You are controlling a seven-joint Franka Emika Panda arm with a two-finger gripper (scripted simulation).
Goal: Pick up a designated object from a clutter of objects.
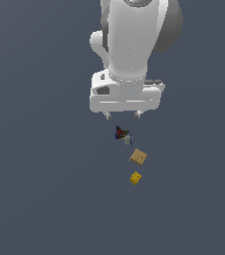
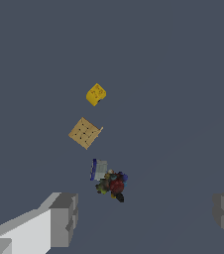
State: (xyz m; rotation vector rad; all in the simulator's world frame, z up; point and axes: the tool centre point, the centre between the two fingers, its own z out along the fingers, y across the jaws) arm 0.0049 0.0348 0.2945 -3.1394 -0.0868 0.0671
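The designated object is a flat square tan block with small dark dots on its face, lying on the grey floor. In the clutter with it are a small yellow block and a dark multicoloured lump with a grey bit beside it. My gripper hangs open above the floor, its fingers spread wide with nothing between them. It stands nearest the dark lump and apart from the tan block.
The white arm body fills the upper middle of the exterior view. A plain dark grey floor surrounds the four items.
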